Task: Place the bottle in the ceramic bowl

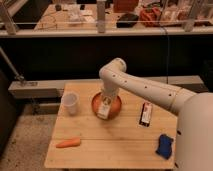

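The gripper [105,100] hangs over the bowl [116,105] at the tabletop's [115,142] far middle. The bottle [103,111] stands just under it, at the bowl's near-left rim. Whether the gripper clamps it, I cannot tell. A cup [70,103] stands left.
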Robot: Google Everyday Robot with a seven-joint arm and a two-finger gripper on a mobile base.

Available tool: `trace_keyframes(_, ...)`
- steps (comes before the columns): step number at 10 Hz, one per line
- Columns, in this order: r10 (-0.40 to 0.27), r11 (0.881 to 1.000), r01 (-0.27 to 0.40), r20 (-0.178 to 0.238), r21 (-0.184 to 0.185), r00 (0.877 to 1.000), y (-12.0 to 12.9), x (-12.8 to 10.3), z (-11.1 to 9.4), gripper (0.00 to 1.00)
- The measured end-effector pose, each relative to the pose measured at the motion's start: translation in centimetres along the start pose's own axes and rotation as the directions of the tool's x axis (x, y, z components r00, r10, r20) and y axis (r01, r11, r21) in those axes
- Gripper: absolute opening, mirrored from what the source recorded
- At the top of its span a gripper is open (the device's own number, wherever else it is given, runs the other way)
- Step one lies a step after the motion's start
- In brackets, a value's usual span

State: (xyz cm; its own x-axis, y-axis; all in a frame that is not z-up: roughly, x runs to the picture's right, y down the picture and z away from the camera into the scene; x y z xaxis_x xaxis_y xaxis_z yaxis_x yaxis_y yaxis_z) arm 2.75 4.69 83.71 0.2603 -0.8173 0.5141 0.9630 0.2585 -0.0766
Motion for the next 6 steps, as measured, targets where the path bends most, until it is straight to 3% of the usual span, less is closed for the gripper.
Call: trace_keyframes(6, -0.018, 1.0, 0.018, 0.008, 0.011, 1.0, -0.04, 0.36, -0.44, 0.28)
